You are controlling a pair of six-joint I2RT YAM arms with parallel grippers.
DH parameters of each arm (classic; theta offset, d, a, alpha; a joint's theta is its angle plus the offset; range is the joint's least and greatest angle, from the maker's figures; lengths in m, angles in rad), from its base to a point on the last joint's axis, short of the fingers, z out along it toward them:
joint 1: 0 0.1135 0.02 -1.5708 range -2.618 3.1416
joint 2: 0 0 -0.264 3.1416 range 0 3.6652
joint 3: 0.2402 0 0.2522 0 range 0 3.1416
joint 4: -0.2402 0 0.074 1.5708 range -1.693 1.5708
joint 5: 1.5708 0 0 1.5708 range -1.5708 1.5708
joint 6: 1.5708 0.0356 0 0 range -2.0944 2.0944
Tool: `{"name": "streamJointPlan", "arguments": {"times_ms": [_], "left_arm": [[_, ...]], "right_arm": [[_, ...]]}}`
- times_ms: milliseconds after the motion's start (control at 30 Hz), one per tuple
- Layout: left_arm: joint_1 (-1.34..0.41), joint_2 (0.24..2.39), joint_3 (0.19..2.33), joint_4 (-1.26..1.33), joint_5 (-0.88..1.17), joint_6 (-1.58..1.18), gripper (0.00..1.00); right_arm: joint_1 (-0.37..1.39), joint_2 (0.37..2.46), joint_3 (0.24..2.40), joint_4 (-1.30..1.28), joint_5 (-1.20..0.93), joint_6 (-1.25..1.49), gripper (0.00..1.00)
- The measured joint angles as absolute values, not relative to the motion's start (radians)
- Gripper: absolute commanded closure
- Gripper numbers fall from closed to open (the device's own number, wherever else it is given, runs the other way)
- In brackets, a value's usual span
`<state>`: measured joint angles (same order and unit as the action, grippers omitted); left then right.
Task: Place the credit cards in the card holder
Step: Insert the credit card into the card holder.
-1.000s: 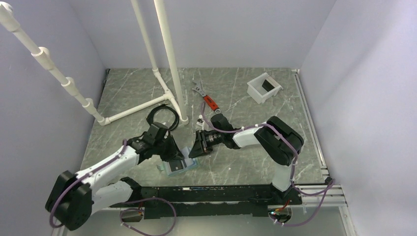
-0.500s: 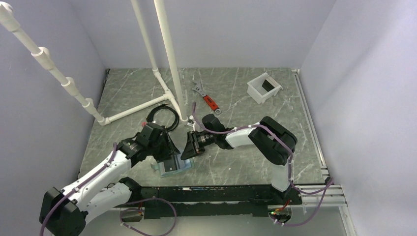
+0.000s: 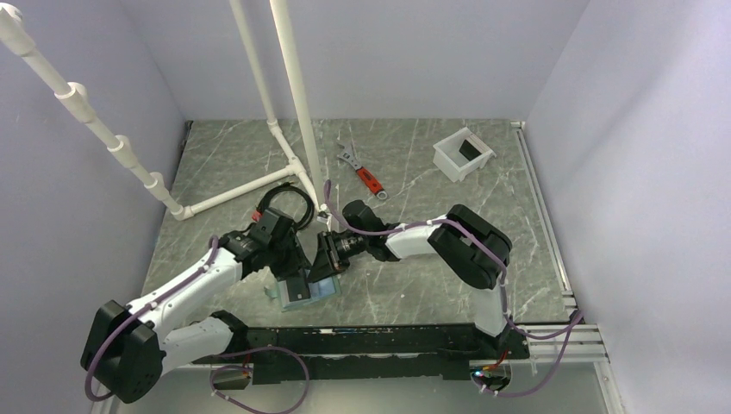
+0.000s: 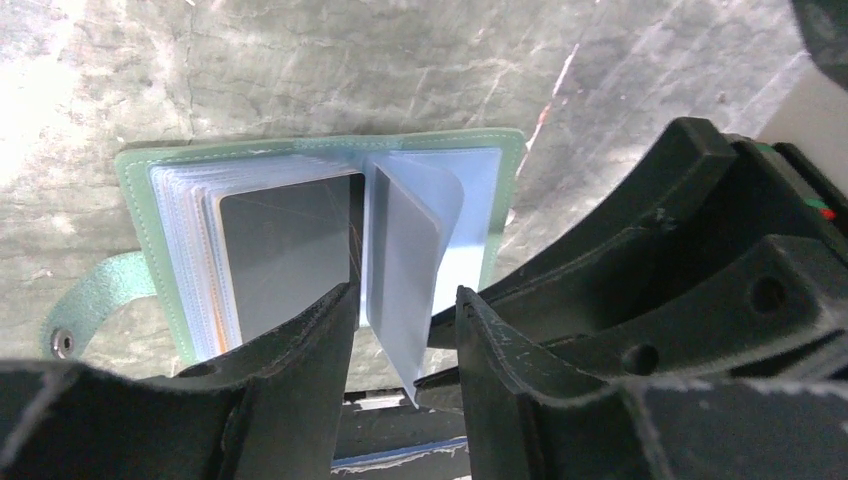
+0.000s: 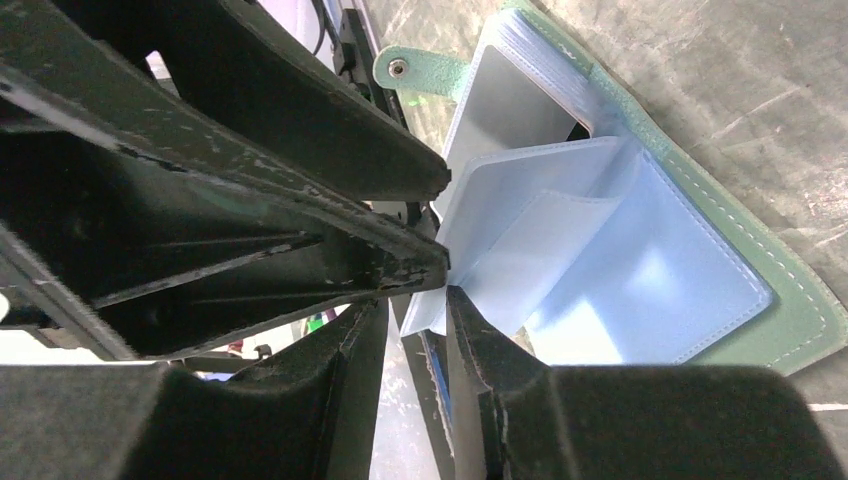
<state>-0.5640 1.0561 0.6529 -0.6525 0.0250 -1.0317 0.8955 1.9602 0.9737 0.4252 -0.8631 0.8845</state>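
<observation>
Card (image 4: 285, 245) inside open card holder (image 4: 140, 215)

Open card holder (image 4: 150, 215) below left pincer (image 4: 400, 335)

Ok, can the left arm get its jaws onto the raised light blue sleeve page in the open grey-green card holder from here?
Probably yes. The left gripper has open jaws straddling the raised light blue sleeve page of the open grey-green card holder. The right gripper crowds close beside, its jaws part open around that page's edge.
</observation>
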Motion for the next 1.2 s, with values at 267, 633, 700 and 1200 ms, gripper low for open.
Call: {"name": "streamJointPlan", "arguments": {"times_ms": [267,633,700,1200], "left_arm": [[-0.561,1.124,0.653,-0.698,-0.014,-1.014,0.59],[-0.559,1.121,0.652,-0.824,-0.095,-1.074,0.53],[-0.559,1.105,0.645,-0.833,-0.107,-1.097,0.54],[-0.559,1.084,0.572,-0.807,-0.145,-1.231,0.77]], "right_arm": [[0.904,1.964,0.992,0.395,-0.854,0.872,0.69],[0.905,1.964,1.021,0.221,-0.776,0.729,0.66],[0.905,1.962,1.030,0.154,-0.730,0.674,0.65],[0.899,1.779,1.057,-0.206,-0.360,0.381,0.51]]}}
